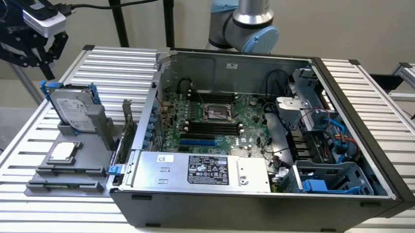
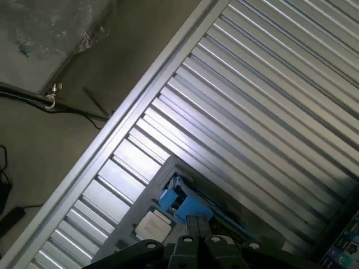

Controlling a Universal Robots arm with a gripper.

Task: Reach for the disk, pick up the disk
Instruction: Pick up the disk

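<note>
1. Black gripper (image 1: pixel 40 54), jaws pressed together, hangs above the silver-grey hard drive (image 1: pixel 70 110) in its bright blue plastic bracket, upright in a grey holder (image 1: pixel 98 125).
2. Descending closed, it may ram the bracket, not straddle it.

Blue-framed disk (image 1: pixel 70 110) leans upright in grey stand (image 1: pixel 98 127).

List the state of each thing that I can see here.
gripper: shut, above the disk.
disk: standing on edge in the grey holder, not gripped.
processor chip: lying flat on the grey holder.
computer case: lying on its side, open.
</note>
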